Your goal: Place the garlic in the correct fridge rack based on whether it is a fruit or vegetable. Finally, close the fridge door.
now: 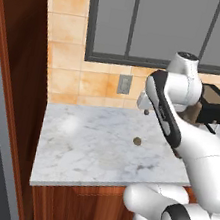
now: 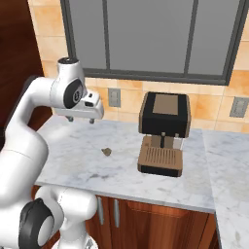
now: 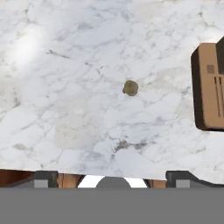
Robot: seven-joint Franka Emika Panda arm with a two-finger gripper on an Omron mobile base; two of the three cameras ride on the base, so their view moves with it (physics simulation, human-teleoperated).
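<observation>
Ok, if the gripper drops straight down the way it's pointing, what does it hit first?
Probably the bare marble counter, just short of the garlic; the open gripper hangs above it, depth unclear.

Readable text: none in any view.
Coffee machine point(image 2: 163, 131): no brand or label legible.
Wall outlets point(image 2: 115, 97): plain plates, no markings.
Marble counter point(image 1: 85, 148): veining only, no signs.
</observation>
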